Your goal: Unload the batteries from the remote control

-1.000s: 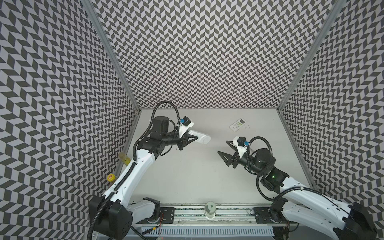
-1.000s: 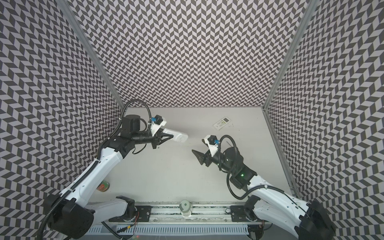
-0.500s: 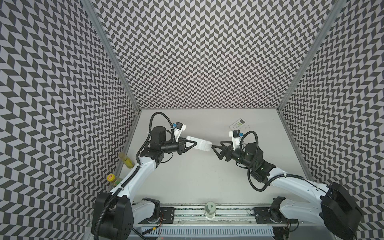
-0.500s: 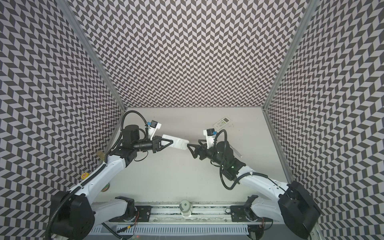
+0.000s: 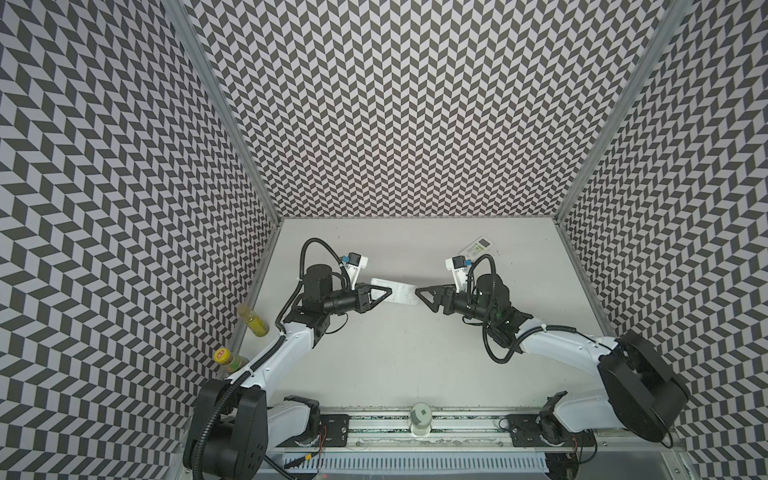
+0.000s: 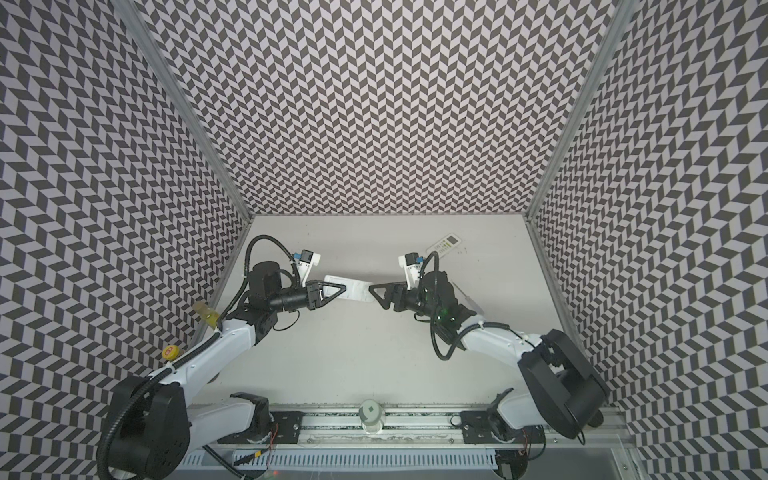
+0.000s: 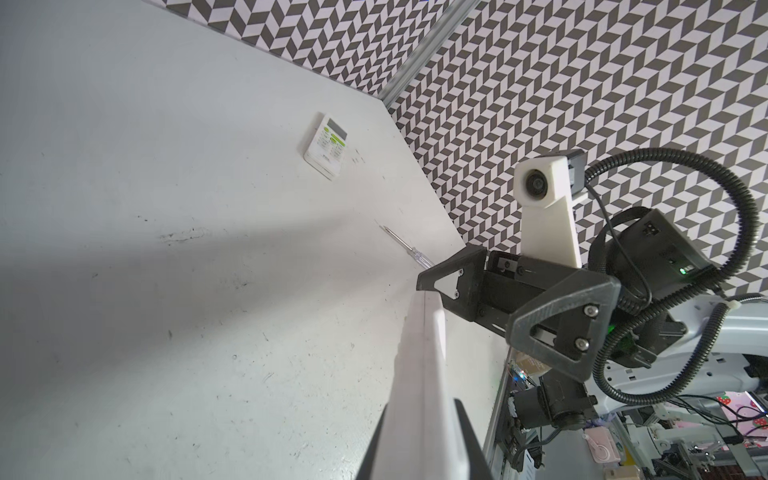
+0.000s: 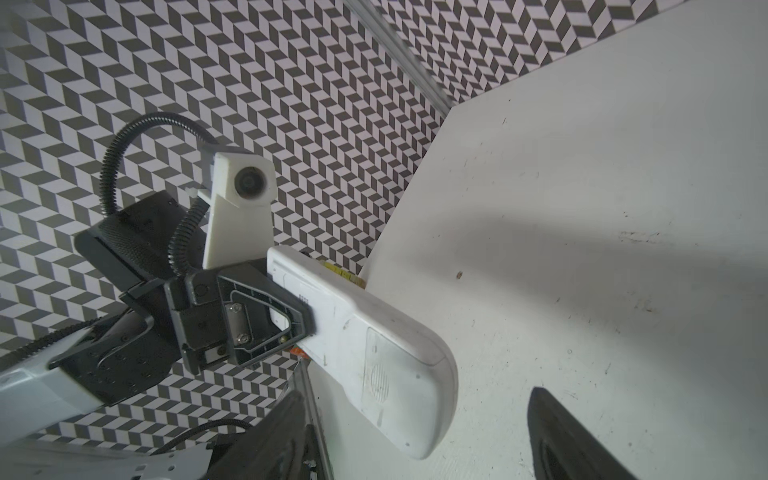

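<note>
No batteries show; judged, they sit behind the shut cover (image 8: 380,374) on the white remote (image 8: 357,324), held above the table (image 5: 415,353) at centre. Expect light, rigid, smooth cells that roll: grip across the barrel. Left gripper (image 5: 384,293) clamps the remote; right gripper (image 5: 424,300) stands open about its free end. Count: two remotes, second remote (image 5: 478,246) at one o'clock; one screwdriver (image 7: 409,249) near three o'clock.

The pale grey surface (image 5: 395,353) is scuffed, with dark marks (image 7: 180,236) scattered over it. A small white remote (image 5: 477,248) with green buttons lies flat near the back right corner. A thin clear-handled screwdriver (image 7: 409,248) lies on the right side, apart from it.
</note>
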`<act>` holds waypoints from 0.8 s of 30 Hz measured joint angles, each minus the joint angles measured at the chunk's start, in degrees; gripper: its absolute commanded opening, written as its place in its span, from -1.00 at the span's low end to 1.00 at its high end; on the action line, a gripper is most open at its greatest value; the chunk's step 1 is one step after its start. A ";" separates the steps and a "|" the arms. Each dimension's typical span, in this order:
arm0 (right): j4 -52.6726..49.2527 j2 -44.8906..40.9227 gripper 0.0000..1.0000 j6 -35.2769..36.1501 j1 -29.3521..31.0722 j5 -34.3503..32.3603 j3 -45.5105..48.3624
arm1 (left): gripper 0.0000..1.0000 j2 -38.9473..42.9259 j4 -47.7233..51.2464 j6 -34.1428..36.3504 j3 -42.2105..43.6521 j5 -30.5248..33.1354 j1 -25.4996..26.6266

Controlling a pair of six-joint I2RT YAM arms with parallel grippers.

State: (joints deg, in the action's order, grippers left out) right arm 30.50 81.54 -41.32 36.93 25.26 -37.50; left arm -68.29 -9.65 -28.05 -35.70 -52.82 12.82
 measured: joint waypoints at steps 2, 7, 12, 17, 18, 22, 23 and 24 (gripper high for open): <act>0.00 0.55 0.61 -0.39 0.00 0.66 0.02 | -1.00 0.00 -0.61 0.04 0.00 0.81 0.33; 0.20 1.49 0.59 -0.28 0.00 1.40 -0.11 | -1.00 0.02 -1.07 0.11 0.00 1.70 0.94; 0.98 4.90 0.48 -0.44 0.00 2.75 -1.66 | -1.00 0.04 -1.05 0.35 0.00 2.21 1.05; 2.43 6.56 0.41 -1.07 0.00 3.26 -2.45 | -1.00 0.04 -1.01 0.96 -0.02 2.45 1.11; 2.73 6.73 0.41 -1.25 0.00 3.32 -2.45 | -1.00 0.04 -1.01 1.11 -0.04 2.56 1.16; 3.87 8.24 0.31 -1.68 0.00 3.76 -2.80 | -1.00 0.04 -1.01 1.20 -0.11 2.67 1.46; 3.98 8.76 0.29 -1.73 0.00 4.00 -2.99 | -1.00 0.04 -0.96 1.25 -0.11 2.86 1.57; 4.15 9.18 0.28 -1.75 0.00 4.20 -3.21 | -1.00 0.02 -0.94 1.25 -0.11 3.10 1.66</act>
State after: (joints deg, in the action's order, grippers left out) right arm 34.65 90.72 -43.07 36.93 29.45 -40.71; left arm -68.27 -10.59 -26.81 -35.81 -49.71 14.48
